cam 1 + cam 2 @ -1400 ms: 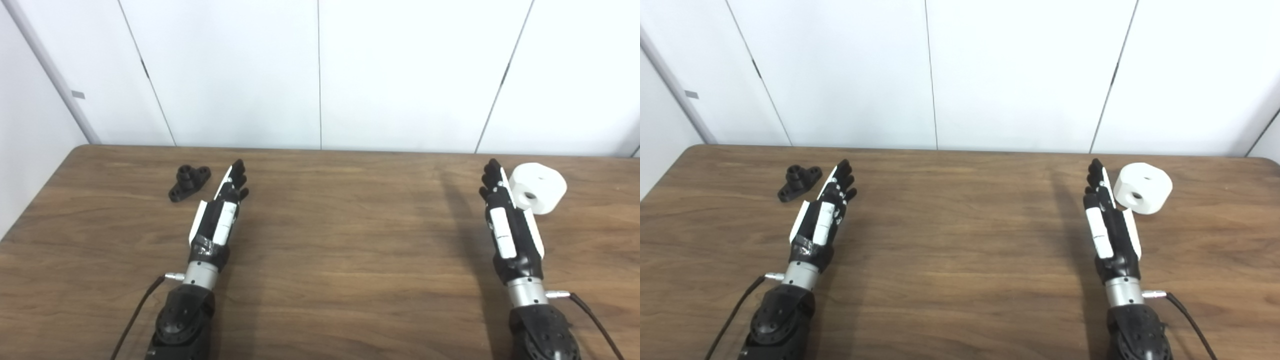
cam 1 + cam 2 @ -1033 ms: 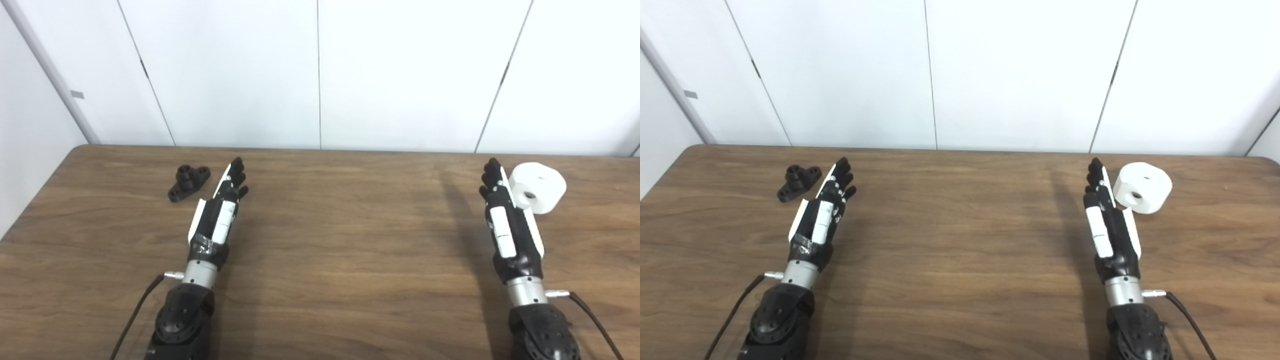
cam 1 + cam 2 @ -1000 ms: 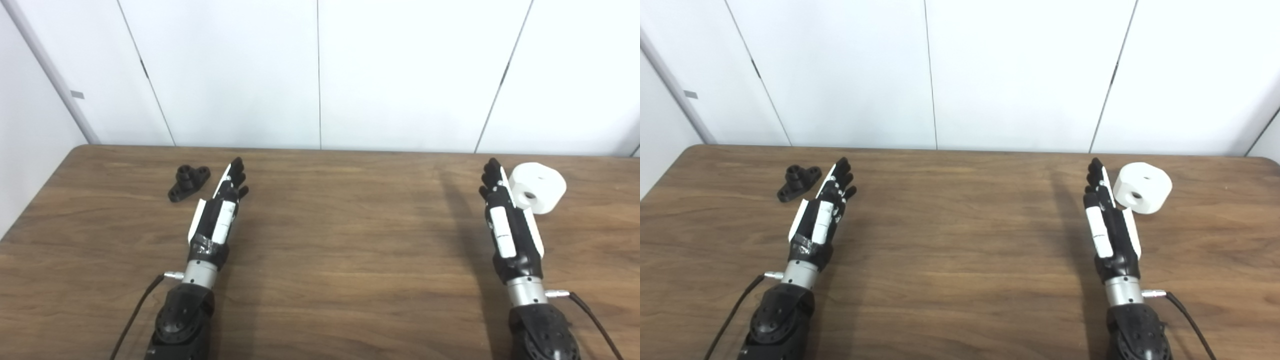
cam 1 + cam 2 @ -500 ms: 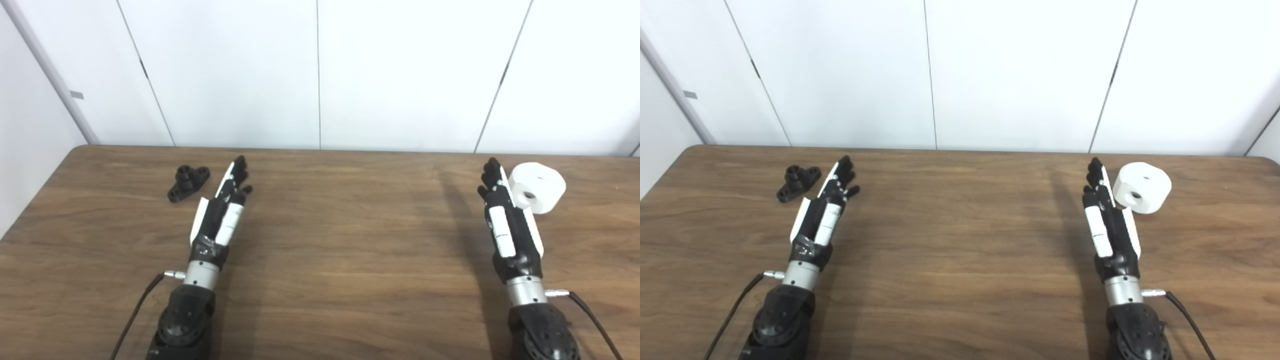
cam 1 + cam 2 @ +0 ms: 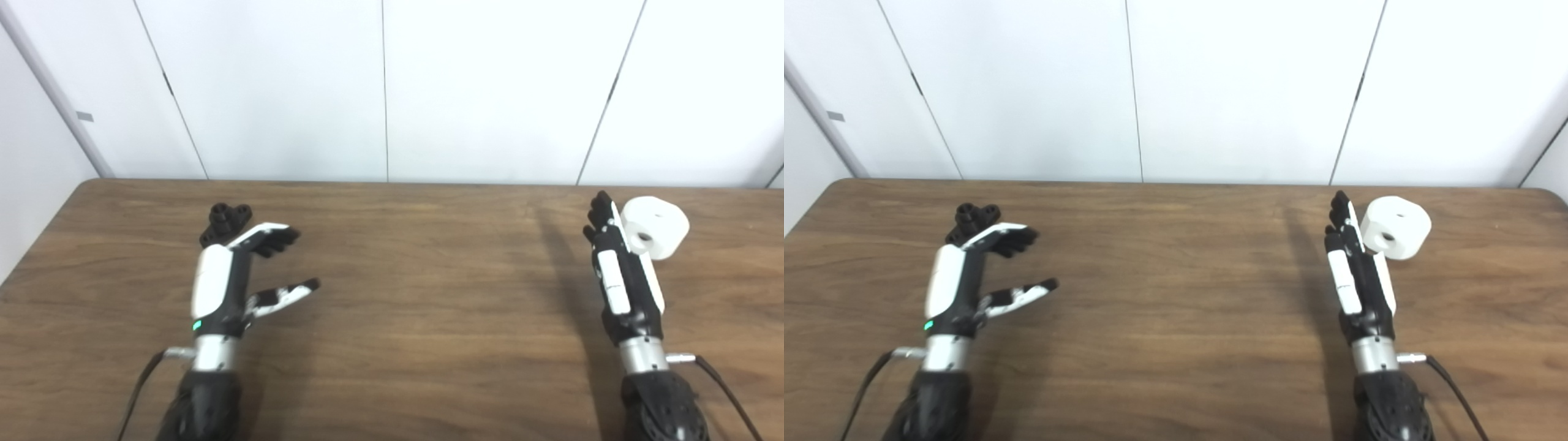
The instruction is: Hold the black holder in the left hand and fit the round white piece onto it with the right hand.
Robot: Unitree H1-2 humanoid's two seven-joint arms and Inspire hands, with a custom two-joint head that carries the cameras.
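Black holder (image 5: pixel 222 222): on worktop (image 5: pixel 404 294), far left, just beyond the left hand (image 5: pixel 236 275), whose fingers (image 5: pixel 269 239) are spread, empty. Long axis cannot be told. Round white piece (image 5: pixel 654 228): far right, just right of the right hand (image 5: pixel 618 269), fingers straight, together, holding nothing.

A bare lab: wooden table (image 5: pixel 429 294) against white panel walls (image 5: pixel 386 92).
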